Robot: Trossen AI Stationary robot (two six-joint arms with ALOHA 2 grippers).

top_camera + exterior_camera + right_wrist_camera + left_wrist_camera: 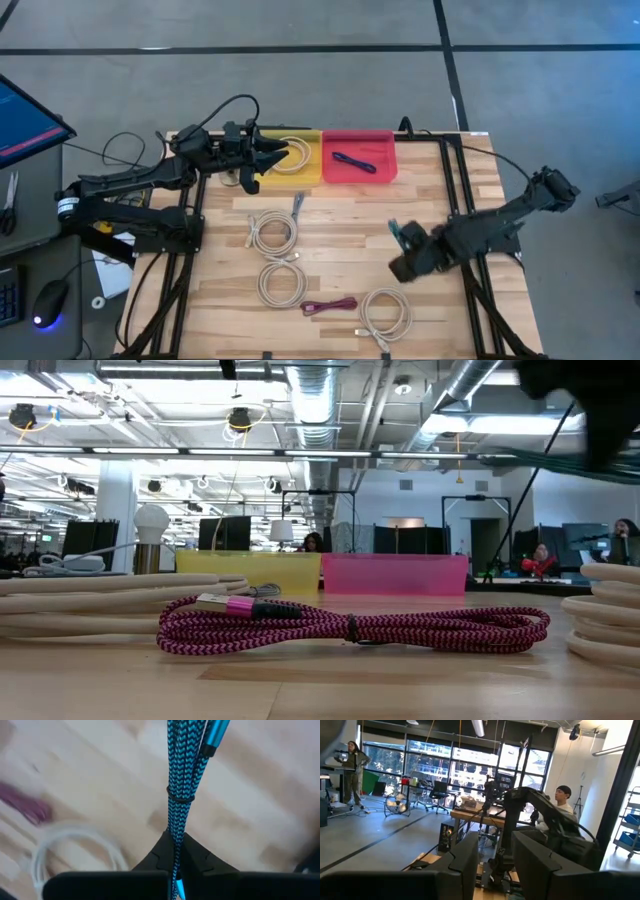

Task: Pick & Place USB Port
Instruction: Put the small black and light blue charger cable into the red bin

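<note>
On the light wooden slatted table (330, 240), counted from above, lie three coiled cream-white cables (272, 232), one bundled magenta braided cable (329, 306) and one small grey-blue cable (297, 205). At the table's twelve o'clock edge stand two trays side by side: a yellow plastic tray (300, 170) with a cream coil in it and a pink plastic tray (360, 157) with a dark blue cable (353, 161) in it. The right gripper (176, 851), at about four o'clock from the table's middle, is clenched on a bundled bright blue braided USB cable (181, 780); the bundle runs straight out from between the pinched fingertips, its banded middle just beyond them, above the boards. The left gripper (283, 156) hangs over the yellow tray at eleven o'clock, its fingers (465, 857) parted with nothing seen between them
</note>
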